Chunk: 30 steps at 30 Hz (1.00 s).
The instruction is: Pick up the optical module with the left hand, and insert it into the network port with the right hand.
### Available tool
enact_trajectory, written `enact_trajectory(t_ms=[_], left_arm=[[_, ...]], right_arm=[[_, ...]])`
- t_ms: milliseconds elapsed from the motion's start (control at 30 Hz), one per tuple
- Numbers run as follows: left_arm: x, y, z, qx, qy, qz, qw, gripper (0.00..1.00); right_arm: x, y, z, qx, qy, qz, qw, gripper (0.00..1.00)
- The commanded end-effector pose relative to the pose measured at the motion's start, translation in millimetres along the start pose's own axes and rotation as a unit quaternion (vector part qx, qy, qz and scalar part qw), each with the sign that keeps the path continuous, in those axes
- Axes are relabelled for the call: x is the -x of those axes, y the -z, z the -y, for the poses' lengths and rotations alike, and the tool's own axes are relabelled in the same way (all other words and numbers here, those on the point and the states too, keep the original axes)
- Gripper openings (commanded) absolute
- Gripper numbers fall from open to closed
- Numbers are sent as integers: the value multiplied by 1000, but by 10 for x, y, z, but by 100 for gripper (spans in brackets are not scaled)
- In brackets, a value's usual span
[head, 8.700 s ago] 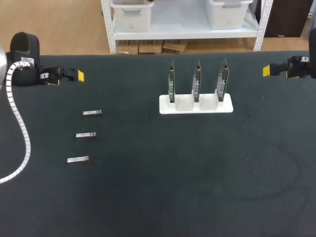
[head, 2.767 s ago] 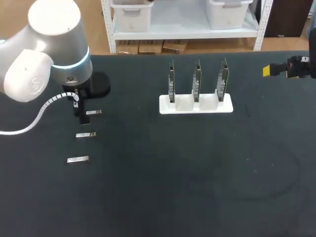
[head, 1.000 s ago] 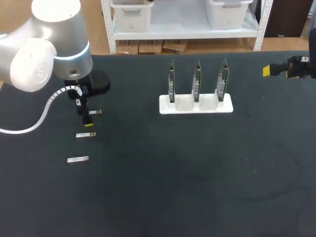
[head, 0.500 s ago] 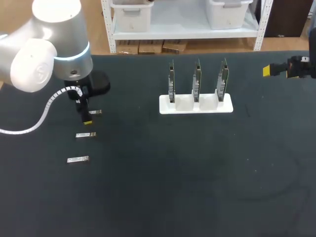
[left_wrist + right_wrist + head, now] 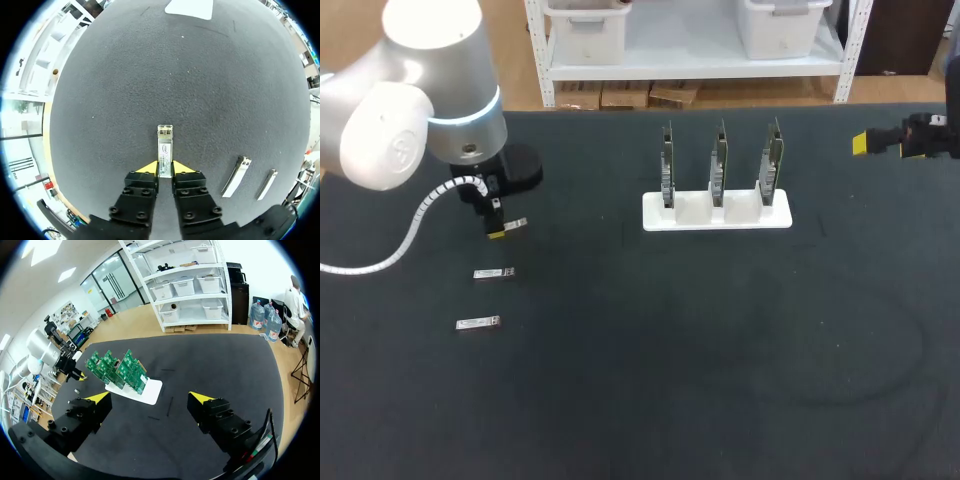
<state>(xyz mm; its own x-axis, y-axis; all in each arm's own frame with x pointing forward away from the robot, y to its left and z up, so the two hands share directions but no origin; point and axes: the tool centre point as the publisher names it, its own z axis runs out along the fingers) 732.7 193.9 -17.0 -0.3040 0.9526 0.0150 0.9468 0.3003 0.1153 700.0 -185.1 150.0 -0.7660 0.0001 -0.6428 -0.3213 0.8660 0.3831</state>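
Several silver optical modules lie at the table's left. My left gripper (image 5: 497,234) (image 5: 165,168) is shut on the near end of the rearmost optical module (image 5: 513,225) (image 5: 165,145), whose far end sticks out ahead of the yellow fingertips. The other two modules (image 5: 494,272) (image 5: 478,323) lie on the mat beside it, also seen in the left wrist view (image 5: 236,170) (image 5: 266,184). Three upright green boards with the network ports (image 5: 719,160) (image 5: 117,371) stand in a white holder (image 5: 717,213) (image 5: 150,390). My right gripper (image 5: 867,143) (image 5: 150,397) hangs open at the far right, holding nothing.
The dark mat (image 5: 720,350) covers the whole table. The white holder stands at the back middle. My left arm's big white elbow (image 5: 410,110) and its cable (image 5: 380,258) hang over the back left corner.
My left gripper's fingers have come together onto the rearmost module. The gripper has come down, and the module now sits a little tilted. The right arm has not moved.
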Motion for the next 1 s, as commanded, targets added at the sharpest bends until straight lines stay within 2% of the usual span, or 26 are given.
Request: enact_trajectory(t_ms=[33, 133, 200, 333, 367, 467, 600, 633, 700, 733, 1000], left_arm=[[-8, 28, 24, 7, 6, 14, 1000, 0], [37, 123, 7, 13, 23, 44, 999, 0], [101, 260, -25, 8, 46, 86, 995, 0], [266, 662, -119, -7, 106, 179, 978, 0], [312, 791, -138, -27, 116, 204, 972, 0], [441, 1191, -162, -48, 131, 287, 948, 0], [568, 1751, -212, -79, 155, 395, 902, 0], [584, 1856, -216, -80, 161, 409, 894, 0], [586, 2028, -215, -96, 163, 455, 870, 0], [577, 2078, -214, -95, 167, 467, 863, 0], [577, 2078, -214, -95, 167, 467, 863, 0]], right_arm=[[0, 0, 0, 0, 0, 0, 1000, 100], [0, 0, 0, 0, 0, 0, 1000, 100], [0, 0, 0, 0, 0, 0, 1000, 100], [0, 0, 0, 0, 0, 0, 1000, 100], [0, 0, 0, 0, 0, 0, 1000, 100], [0, 0, 0, 0, 0, 0, 1000, 100], [0, 0, 0, 0, 0, 0, 1000, 100], [0, 0, 0, 0, 0, 0, 1000, 100], [0, 0, 0, 0, 0, 0, 1000, 100], [0, 0, 0, 0, 0, 0, 1000, 100], [0, 0, 0, 0, 0, 0, 1000, 100]])
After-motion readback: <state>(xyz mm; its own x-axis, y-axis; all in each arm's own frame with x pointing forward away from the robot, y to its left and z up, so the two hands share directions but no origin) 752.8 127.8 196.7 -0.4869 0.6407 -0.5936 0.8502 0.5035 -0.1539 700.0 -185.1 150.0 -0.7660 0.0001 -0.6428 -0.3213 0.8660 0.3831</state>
